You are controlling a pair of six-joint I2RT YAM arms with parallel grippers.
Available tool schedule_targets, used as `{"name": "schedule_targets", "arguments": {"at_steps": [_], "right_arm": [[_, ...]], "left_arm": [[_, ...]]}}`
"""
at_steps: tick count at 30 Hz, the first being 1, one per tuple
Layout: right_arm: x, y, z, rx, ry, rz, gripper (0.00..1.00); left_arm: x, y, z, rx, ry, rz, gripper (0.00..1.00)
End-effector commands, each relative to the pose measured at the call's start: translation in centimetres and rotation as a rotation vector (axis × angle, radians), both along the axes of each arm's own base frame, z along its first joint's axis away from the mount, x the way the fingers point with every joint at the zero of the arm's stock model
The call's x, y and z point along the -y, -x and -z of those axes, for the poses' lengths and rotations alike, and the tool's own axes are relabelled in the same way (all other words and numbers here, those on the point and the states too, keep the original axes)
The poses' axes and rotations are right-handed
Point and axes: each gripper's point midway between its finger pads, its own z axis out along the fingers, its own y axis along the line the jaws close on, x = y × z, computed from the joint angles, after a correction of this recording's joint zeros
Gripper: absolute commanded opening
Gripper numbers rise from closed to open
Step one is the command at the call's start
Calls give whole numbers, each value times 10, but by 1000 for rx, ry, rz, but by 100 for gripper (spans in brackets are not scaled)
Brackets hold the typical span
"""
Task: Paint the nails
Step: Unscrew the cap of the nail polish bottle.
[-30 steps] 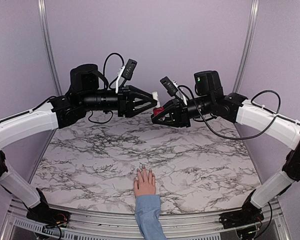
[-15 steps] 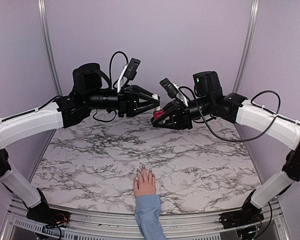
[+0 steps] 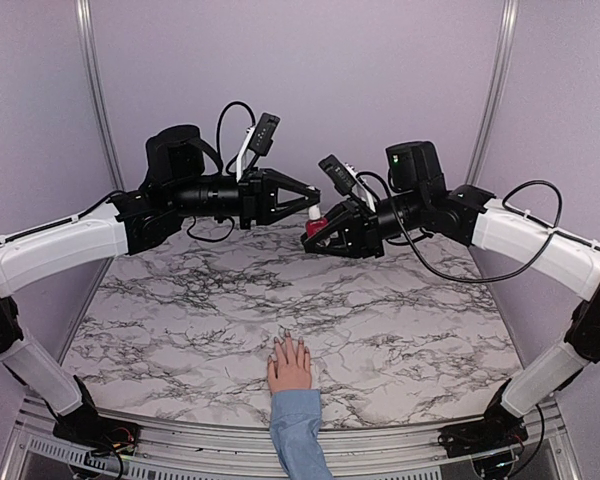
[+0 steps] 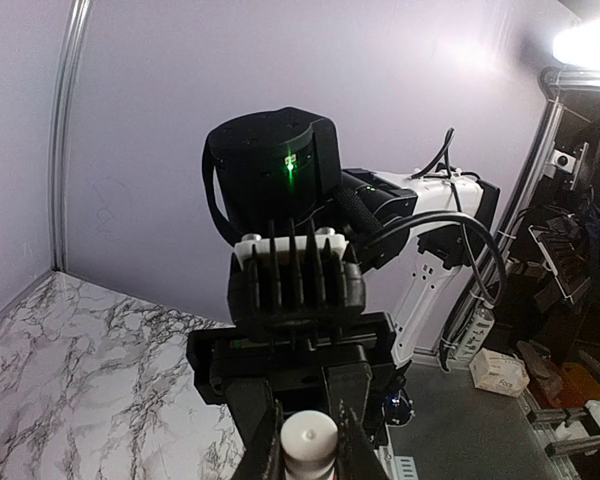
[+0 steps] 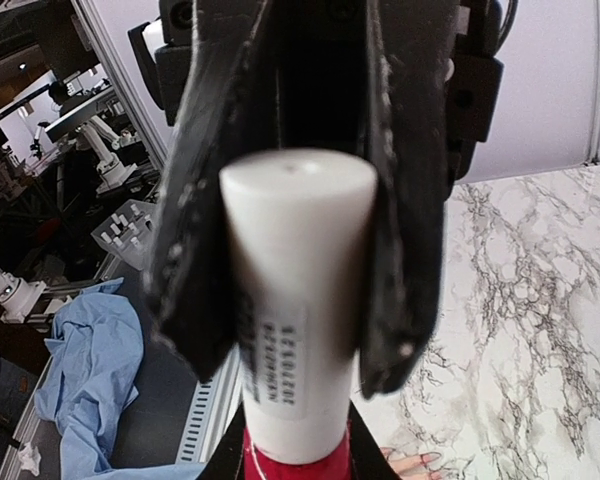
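Note:
High over the back of the table, a small dark red polish bottle (image 3: 317,224) with a white cap (image 3: 314,213) is held between both arms. My right gripper (image 3: 317,229) is shut on the red bottle body (image 5: 295,466). My left gripper (image 3: 311,210) is shut on the white cap (image 4: 310,438), one finger (image 5: 195,250) on each side of it. A pale pink hand (image 3: 290,366) with a light blue sleeve (image 3: 298,432) lies flat at the table's near edge, fingers pointing away. Its nails (image 3: 286,343) look pink. Two fingertips (image 5: 412,463) show below the bottle.
The marble tabletop (image 3: 180,310) spreads between purple walls with metal corner rails (image 3: 95,100). Both arms reach inward and meet well above the surface. A bundle of light blue cloth (image 5: 85,370) lies beyond the table edge in the right wrist view.
My left gripper has moved right onto the white cap and its jaws have closed on it. The right gripper has kept holding the bottle almost still. The hand has not moved.

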Motion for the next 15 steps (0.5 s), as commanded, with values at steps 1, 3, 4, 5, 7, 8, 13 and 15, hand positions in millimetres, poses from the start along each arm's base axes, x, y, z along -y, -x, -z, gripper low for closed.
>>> {"name": "schedule_targets", "arguments": {"at_steps": [1, 3, 4, 5, 7, 8, 13, 15], "right_arm": [[0, -16, -14, 55, -4, 94, 0], [0, -22, -14, 67, 5, 130, 0], [0, -27, -13, 73, 13, 154, 0], [0, -31, -12, 78, 20, 177, 0], [-1, -41, -12, 87, 35, 229, 0], [-1, -45, -11, 88, 42, 248, 0], [-2, -64, -4, 95, 70, 333, 0], [-2, -70, -3, 103, 76, 368, 0]], "left_arm": [[0, -6, -10, 6, 39, -69, 0], [-1, -9, -6, 4, 34, -99, 0], [-2, -11, -7, 7, 35, -114, 0], [-3, -13, -6, 5, 33, -129, 0], [-5, -18, -3, 7, 25, -169, 0], [-6, -21, -3, 9, 23, -192, 0], [-10, -38, 7, 8, -5, -294, 0], [-11, -44, 10, 5, -16, -329, 0]]}}
